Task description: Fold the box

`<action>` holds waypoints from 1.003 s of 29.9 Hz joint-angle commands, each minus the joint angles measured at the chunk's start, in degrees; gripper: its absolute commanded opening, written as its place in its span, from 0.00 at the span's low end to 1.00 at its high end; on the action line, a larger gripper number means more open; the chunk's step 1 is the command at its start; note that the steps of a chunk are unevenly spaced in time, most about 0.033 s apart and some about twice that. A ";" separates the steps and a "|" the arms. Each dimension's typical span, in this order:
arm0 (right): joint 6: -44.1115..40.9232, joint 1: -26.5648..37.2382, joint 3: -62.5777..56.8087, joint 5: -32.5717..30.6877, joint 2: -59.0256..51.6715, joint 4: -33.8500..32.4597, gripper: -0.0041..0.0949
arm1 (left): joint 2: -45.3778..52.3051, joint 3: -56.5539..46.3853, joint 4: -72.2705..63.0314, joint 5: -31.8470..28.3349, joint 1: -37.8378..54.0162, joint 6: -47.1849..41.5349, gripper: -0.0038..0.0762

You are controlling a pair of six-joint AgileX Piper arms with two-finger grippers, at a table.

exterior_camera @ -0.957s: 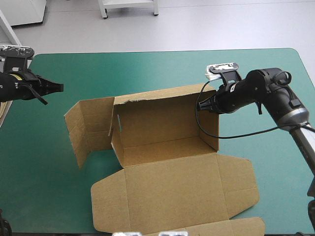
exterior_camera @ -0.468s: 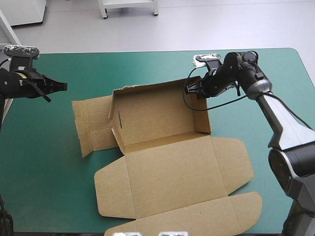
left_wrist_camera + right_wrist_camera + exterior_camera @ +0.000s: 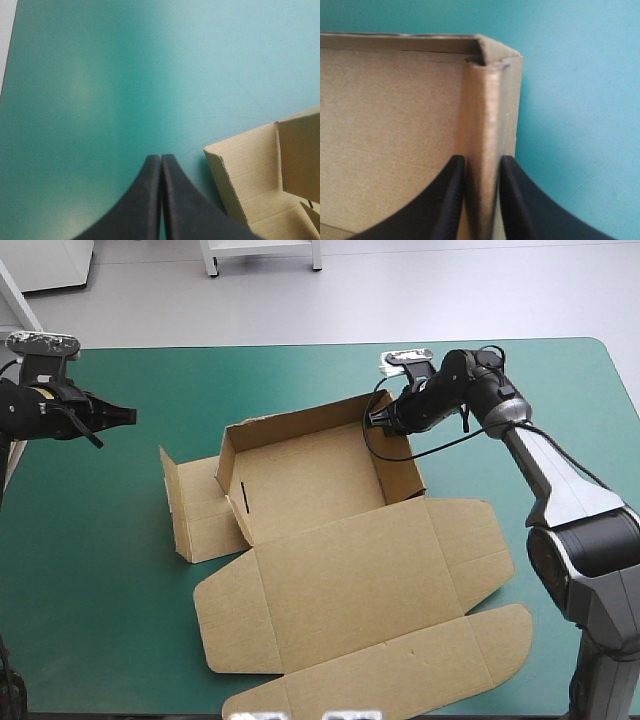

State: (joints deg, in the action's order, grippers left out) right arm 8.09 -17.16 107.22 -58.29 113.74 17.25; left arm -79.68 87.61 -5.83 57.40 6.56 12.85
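Note:
The brown box lies mid-table as an open tray with its back and right walls raised and its lid flat toward the near edge. My right gripper is at the tray's far right corner, partly open and opening: the right wall stands between its fingers. My left gripper hovers over the teal-green cover near the table's left edge, well left of the box, shut and empty. The box's left side flap shows ahead and to one side of it.
A side flap stands out from the tray's left. Bare teal-green cover lies left of the box and along the far edge. The table's left edge shows in the left wrist view.
The right gripper has dragged the box's far right corner leftward and farther back, turning the whole box. The left flap has swung in. The left gripper has stayed put.

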 commanded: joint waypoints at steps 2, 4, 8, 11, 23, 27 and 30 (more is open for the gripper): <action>0.66 0.29 4.57 0.20 -5.81 0.97 0.55 | 1.62 1.81 -0.93 -2.42 0.00 0.02 0.04; 0.66 0.29 6.13 -1.34 -6.77 0.97 0.61 | 1.62 1.81 -0.93 -2.42 0.00 0.02 0.04; 0.66 0.29 10.62 -8.57 -8.14 0.43 0.60 | 1.62 1.81 -0.93 -2.12 0.00 0.02 0.04; 0.20 0.29 13.35 -13.22 -8.55 -1.32 0.59 | 1.62 1.81 -0.93 -2.02 0.00 0.12 0.04; -3.83 -2.65 9.49 -13.22 -8.38 -10.20 0.59 | 1.62 1.81 -0.93 -1.63 0.00 0.12 0.04; -4.48 -4.50 5.39 -13.22 -8.38 -11.02 0.59 | 1.62 1.81 -1.19 -1.63 0.00 0.12 0.04; -5.50 -5.77 3.09 -13.22 -8.34 -14.23 0.59 | 1.62 1.81 -1.22 -1.63 0.00 0.12 0.04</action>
State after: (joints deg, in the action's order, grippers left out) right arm 3.45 -22.04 110.72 -71.32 108.39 5.64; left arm -79.68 87.61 -5.98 58.64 6.61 12.91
